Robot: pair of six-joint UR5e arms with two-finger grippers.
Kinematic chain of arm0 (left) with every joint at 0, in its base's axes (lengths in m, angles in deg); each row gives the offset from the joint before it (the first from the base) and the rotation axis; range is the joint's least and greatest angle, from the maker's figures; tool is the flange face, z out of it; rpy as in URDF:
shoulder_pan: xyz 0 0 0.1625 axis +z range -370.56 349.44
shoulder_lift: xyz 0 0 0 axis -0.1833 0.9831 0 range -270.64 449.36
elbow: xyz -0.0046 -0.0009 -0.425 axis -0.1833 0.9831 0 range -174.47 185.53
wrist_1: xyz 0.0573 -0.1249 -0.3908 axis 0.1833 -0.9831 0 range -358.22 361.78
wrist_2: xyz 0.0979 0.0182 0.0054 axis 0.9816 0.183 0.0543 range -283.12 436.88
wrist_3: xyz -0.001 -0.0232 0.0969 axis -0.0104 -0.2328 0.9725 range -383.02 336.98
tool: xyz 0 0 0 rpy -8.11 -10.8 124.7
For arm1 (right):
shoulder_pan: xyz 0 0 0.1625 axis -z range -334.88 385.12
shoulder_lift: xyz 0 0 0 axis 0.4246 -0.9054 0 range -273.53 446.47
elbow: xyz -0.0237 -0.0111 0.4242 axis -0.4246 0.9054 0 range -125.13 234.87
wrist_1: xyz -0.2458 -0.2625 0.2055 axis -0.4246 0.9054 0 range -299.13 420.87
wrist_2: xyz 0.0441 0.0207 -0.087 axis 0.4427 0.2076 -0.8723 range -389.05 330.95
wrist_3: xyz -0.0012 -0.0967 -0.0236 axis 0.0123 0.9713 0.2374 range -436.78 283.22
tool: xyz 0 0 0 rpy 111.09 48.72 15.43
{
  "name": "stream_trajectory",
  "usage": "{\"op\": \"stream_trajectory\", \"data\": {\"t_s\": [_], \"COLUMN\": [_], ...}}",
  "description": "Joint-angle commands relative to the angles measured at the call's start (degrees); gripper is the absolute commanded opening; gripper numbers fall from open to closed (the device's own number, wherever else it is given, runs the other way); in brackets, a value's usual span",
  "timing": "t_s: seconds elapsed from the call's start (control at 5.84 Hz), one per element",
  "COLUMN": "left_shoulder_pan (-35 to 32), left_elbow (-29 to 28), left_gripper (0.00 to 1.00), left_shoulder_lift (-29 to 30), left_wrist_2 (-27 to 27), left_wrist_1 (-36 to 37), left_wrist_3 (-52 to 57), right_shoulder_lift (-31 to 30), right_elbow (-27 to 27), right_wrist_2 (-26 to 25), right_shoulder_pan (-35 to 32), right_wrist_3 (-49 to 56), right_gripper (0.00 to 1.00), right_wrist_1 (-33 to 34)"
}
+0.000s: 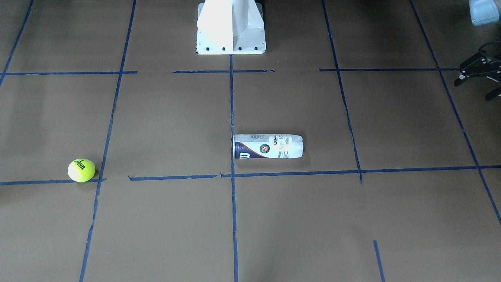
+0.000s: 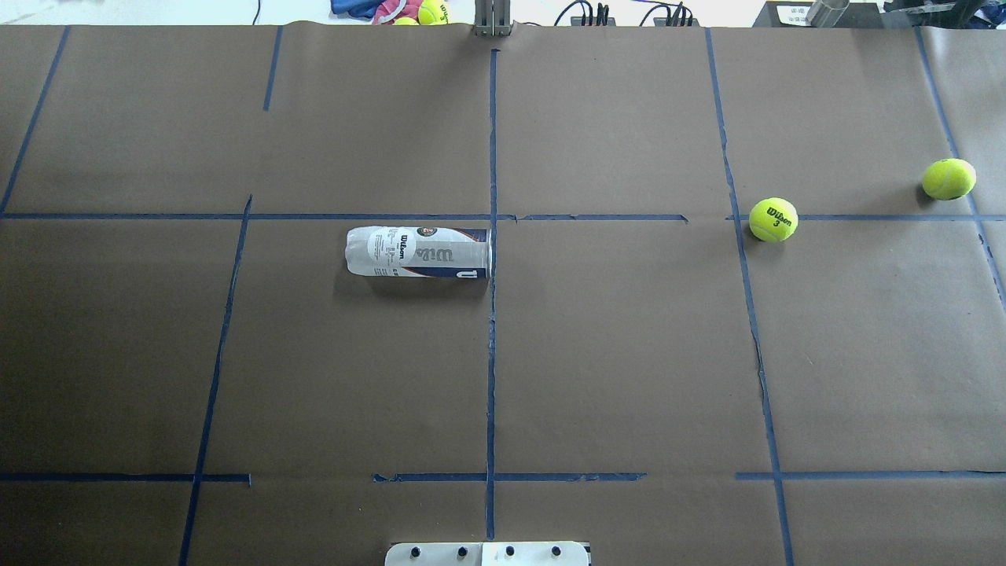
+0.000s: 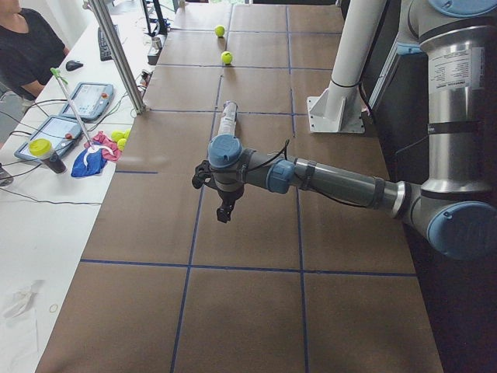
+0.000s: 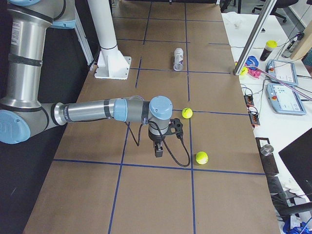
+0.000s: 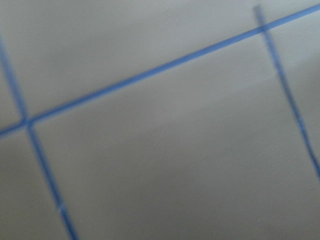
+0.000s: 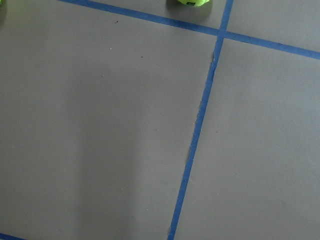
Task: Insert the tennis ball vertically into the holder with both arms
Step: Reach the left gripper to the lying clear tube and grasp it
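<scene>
Can: clear plastic can with navy label (image 2: pixel 419 251) lies sideways; a nudge could roll it.
Ball: fuzzy yellow-green ball (image 2: pixel 773 219), right side, could roll too.
Claws: left black claw (image 1: pixel 474 89) spread wide; right claw (image 4: pixel 159 150), spread wide too.

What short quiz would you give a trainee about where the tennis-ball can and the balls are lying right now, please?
1. True or false: the holder stands upright on the table.
2. Fill in: the lettered tennis ball lies on the robot's ____ side of the holder.
3. The holder's metal rim points: A toward the centre tape line; B away from it; C straight up.
Key: 1 false, it lies on its side. 2 right. 3 A.
</scene>
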State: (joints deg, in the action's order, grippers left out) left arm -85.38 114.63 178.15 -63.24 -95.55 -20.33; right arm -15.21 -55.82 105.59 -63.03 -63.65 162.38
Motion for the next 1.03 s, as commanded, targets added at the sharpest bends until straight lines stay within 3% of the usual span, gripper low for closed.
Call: {"op": "stream_trajectory", "data": {"t_s": [0.0,0.34,0.86], "left_shoulder_pan": [10.6,18.0,35.0], "left_elbow": [-0.2,0.1,-4.6], "left_gripper": [0.95,1.00,1.00], "left_shoulder_lift": [9.6,19.3,32.1], "left_wrist_2": [1.8,5.3,20.3], "left_wrist_1": [-1.7,-1.3,-1.3], "left_wrist_3": [0.2,-0.2,-1.3], "right_shoulder_lift": [0.2,0.3,0.2], "right_elbow": [0.0,0.0,0.1], "right_wrist_2": [-0.1,0.0,-0.1], "right_shoulder_pan": [0.0,0.0,0.0], "right_wrist_3": [0.3,0.2,0.2], "right_gripper": [1.00,1.00,1.00], "right_wrist_1": [-0.1,0.0,0.0]}}
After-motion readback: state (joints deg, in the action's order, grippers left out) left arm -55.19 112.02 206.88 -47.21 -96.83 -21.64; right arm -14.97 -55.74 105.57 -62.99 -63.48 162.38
